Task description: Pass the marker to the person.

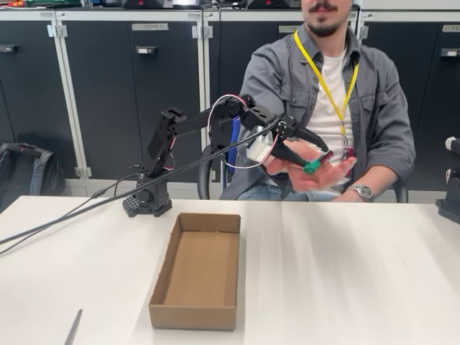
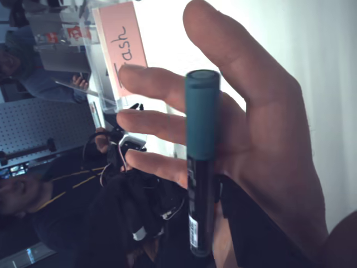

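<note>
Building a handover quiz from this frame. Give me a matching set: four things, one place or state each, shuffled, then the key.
Things:
1. marker
2. cardboard box
3. person's hand
4. gripper

Places or states:
A. open-topped, nothing inside, on the table
B. palm up, under the marker
C. held out beyond the table's far edge, over the open palm
D. green cap pointing away from the arm, body between the black fingers

Pairs: 1-D, 2-A, 3-B, 4-C

Marker (image 2: 202,162) against an open hand (image 2: 245,145)
Green cap uppermost; dark labelled barrel below, lying across the palm.
</note>
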